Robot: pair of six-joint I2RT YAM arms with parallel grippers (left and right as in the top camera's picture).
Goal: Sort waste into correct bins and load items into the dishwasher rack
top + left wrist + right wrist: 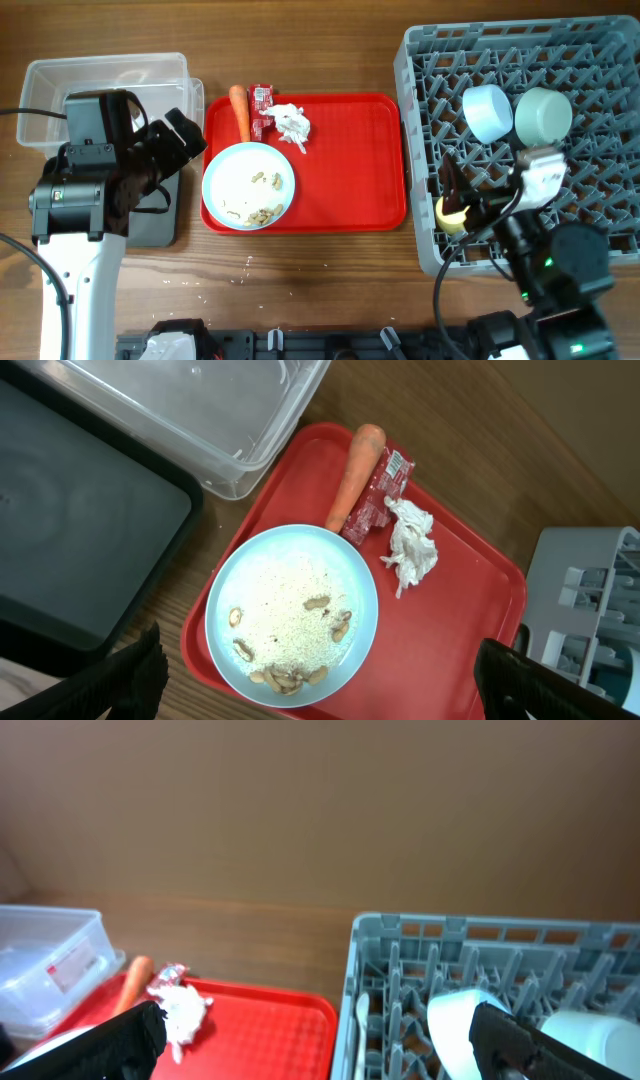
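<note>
A round pale blue plate (248,185) with tan crumbs (265,212) sits at the front left of the red tray (350,160). An orange carrot (240,112), a red wrapper (262,103) and a crumpled white tissue (291,124) lie along the tray's back left. My left gripper (185,145) is open and empty, hovering near the plate's left rim. My right gripper (470,205) is open and empty over the grey rack (520,60). The rack holds a pale blue bowl (487,110), a pale green bowl (542,115), a yellow bowl (452,215) and a white spoon (362,1020).
The clear tub (105,80) stands at the back left. The black bin (155,220) lies in front of it, partly under my left arm. The rack's left wall stands close to the tray's right edge.
</note>
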